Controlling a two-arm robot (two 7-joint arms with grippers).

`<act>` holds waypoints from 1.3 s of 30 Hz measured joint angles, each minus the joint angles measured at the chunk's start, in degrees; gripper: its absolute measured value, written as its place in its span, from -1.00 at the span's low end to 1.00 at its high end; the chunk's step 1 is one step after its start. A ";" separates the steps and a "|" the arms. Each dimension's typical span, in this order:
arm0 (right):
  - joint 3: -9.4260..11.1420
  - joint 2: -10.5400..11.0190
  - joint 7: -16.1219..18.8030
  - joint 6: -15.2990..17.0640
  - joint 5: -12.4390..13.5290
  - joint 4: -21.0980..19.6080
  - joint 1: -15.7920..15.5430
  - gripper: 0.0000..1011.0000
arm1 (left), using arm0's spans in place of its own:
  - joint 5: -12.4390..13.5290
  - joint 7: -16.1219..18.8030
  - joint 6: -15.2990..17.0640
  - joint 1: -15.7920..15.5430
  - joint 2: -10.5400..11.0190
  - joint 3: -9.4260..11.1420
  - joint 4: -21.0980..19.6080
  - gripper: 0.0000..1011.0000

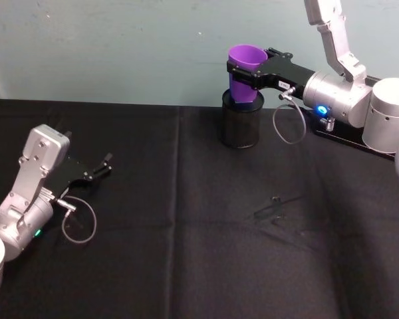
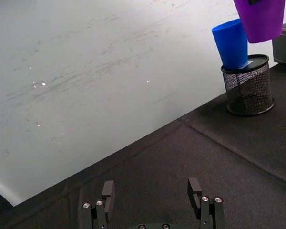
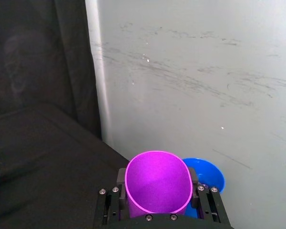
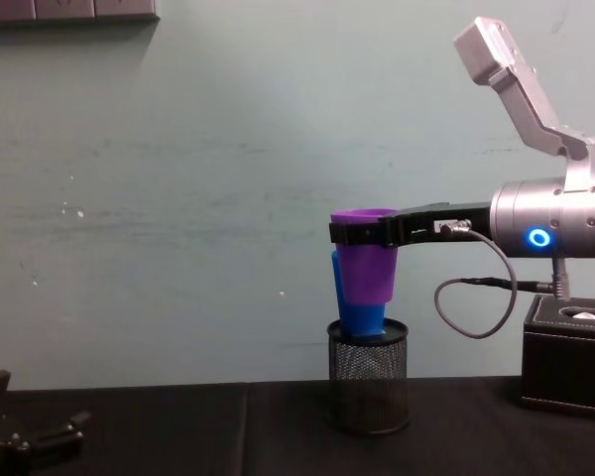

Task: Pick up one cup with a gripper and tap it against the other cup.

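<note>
My right gripper point(image 1: 241, 73) is shut on the purple cup point(image 1: 246, 61) near its rim and holds it upright in the air at the table's far side. The blue cup point(image 4: 360, 319) stands on a black mesh cylinder point(image 4: 369, 377). The purple cup point(image 4: 367, 263) hangs right beside it, its lower part level with the blue cup's upper part. I cannot tell whether they touch. In the left wrist view the purple cup point(image 2: 260, 19) hangs next to the blue cup point(image 2: 231, 43). My left gripper point(image 1: 96, 171) rests open and holds nothing at the left, low over the cloth.
A black box point(image 4: 570, 357) stands at the far right beside the mesh cylinder point(image 1: 240, 126). A small dark clip-like object point(image 1: 274, 208) lies on the black cloth point(image 1: 186, 252) right of centre. A pale wall rises just behind the cups.
</note>
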 joint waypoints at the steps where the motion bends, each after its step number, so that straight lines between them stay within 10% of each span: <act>1: 0.08 -0.08 -0.02 -0.08 -0.20 0.08 0.05 0.44 | 0.00 0.00 0.00 0.00 0.00 0.00 0.00 0.99; 39: 2.25 -2.13 -0.81 -3.22 -3.18 3.83 0.95 0.44 | 0.00 0.00 0.00 0.00 0.00 0.00 0.00 0.99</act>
